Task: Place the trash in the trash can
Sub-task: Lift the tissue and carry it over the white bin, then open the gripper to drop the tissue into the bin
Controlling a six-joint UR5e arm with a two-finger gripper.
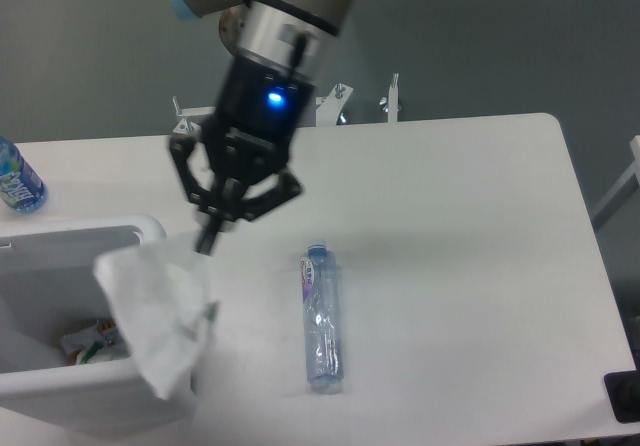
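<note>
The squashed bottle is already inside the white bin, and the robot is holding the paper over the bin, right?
Not quite. The camera view shows the squashed bottle lying on the table, beside the white bin. The fingers do hold the paper over the bin's rim.

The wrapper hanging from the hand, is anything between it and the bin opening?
Nothing visible. The wrapper hangs from the hand right over the bin's right rim, partly above the opening. The flattened bottle lies off to the right.

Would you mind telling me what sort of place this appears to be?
Probably a robotics lab or test cell: a robot arm's gripper works over a bare white table set with a trash can, with plain grey floor beyond.
</note>
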